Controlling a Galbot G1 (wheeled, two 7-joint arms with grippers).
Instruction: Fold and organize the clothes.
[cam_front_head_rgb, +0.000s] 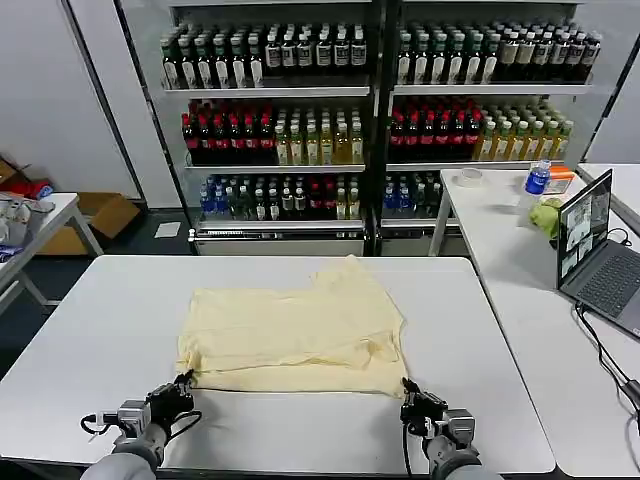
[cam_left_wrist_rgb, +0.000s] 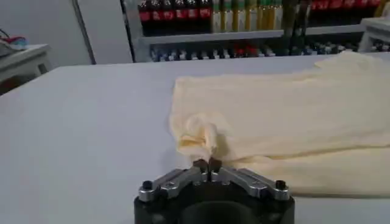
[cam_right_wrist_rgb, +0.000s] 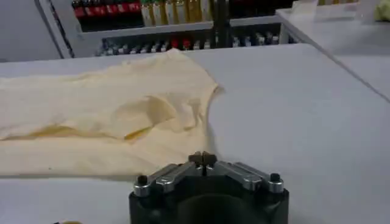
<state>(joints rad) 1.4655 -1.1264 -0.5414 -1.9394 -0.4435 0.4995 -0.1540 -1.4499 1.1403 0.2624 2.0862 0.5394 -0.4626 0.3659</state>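
Already partly folded, the cream T-shirt (cam_front_head_rgb: 295, 335) lay mid-table (cam_front_head_rgb: 100, 340); the left gripper (cam_left_wrist_rgb: 207, 163) pinched its near-left corner, the right gripper (cam_right_wrist_rgb: 202, 159) pinched the near-right corner; lifting one-sided would likely skew the fold.

1. A white, rounded-corner rectangular table (cam_front_head_rgb: 90, 340) fills the lower half of the head view.
2. A pale yellow cotton short-sleeved T-shirt (cam_front_head_rgb: 295, 335) lies on it, centre of the frame, folded over itself into a rough rectangle with rumpled edges, one corner peaking toward the upper middle.
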